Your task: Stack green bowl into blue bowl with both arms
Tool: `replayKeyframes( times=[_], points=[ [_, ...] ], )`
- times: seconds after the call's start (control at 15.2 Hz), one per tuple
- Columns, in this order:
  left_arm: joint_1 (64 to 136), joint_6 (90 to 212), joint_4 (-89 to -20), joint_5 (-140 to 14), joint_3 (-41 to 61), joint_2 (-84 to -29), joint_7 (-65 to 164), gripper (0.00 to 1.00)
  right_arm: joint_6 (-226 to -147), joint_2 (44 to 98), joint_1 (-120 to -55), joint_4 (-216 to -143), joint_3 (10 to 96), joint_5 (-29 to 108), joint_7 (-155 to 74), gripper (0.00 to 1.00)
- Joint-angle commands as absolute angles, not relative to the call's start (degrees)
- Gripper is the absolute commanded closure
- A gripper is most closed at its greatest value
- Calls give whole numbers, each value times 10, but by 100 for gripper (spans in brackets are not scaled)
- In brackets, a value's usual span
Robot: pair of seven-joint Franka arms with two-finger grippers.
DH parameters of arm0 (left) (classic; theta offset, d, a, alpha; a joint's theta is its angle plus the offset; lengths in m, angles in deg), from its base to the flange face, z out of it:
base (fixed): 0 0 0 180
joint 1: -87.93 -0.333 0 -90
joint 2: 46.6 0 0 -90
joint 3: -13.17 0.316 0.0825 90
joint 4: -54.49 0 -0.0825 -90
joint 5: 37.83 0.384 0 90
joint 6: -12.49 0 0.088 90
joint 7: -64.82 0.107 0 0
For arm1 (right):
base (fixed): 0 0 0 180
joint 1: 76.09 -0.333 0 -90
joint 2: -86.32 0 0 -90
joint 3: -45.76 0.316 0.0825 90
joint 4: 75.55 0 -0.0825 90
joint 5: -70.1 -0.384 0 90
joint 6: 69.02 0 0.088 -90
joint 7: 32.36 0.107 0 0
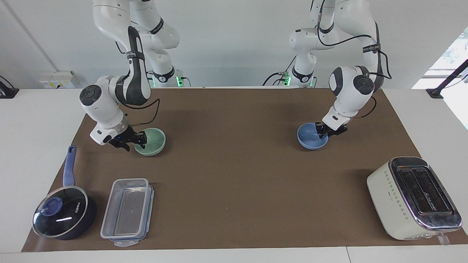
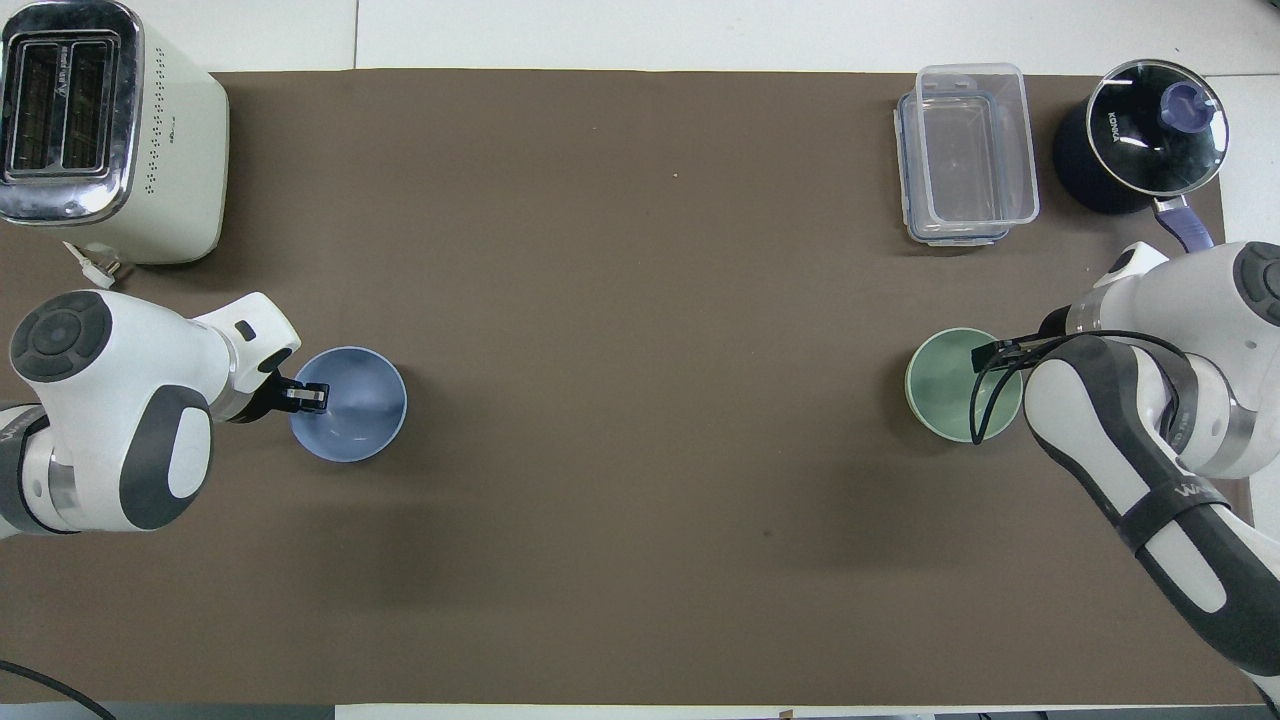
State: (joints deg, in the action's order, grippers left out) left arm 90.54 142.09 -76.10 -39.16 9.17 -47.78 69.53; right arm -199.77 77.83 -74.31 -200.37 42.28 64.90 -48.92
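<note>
Green bowl point(image 1: 151, 141) at right claw point(image 1: 132, 143), blue bowl point(image 1: 310, 138) at left claw point(image 1: 326, 130)

Green bowl point(image 1: 150, 141) pale mint, plain; blue bowl point(image 1: 310, 136) periwinkle, plain, both on dark brown mat point(image 1: 234, 175). At mat's 8 o'clock in facing view: saucepan point(image 1: 65, 212) navy w/ blue handle. Toaster point(image 1: 413, 197) at 4 o'clock, cream w/ chrome top; arms white w/ dark bands.

A white bench point(image 1: 29, 120) carries a brown mat point(image 1: 234, 175) over most of its top. A plain white wall point(image 1: 234, 40) rises at its edge, bearing a socket box point(image 1: 58, 79). Daylight enters through a window point(image 1: 453, 54).
</note>
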Motion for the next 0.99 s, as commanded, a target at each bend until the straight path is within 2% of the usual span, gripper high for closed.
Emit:
replayKeyframes(
  times=[0.0, 0.13, 0.26, 0.53, 0.66, 0.92],
  points=[
    [922, 1356, -675, -390, 92, -492, 690, 100, -1979, 778, -740, -1991, 426, 639, -508, 100],
    [973, 1267, -574, -391, 91, -524, 650, 100, -1930, 769, -743, -1954, 426, 639, -507, 100],
    [1037, 1239, -530, -400, 91, -541, 586, 100, -1897, 766, -743, -1921, 426, 639, -507, 100],
    [1166, 1332, -579, -422, 91, -540, 429, 100, -1787, 766, -742, -1839, 427, 640, -506, 100],
    [1203, 1387, -608, -424, 91, -548, 395, 100, -1736, 766, -743, -1801, 427, 640, -501, 100],
    [1223, 1409, -608, -461, 90, -583, 395, 100, -1733, 766, -761, -1784, 432, 639, -494, 100]
  ],
)
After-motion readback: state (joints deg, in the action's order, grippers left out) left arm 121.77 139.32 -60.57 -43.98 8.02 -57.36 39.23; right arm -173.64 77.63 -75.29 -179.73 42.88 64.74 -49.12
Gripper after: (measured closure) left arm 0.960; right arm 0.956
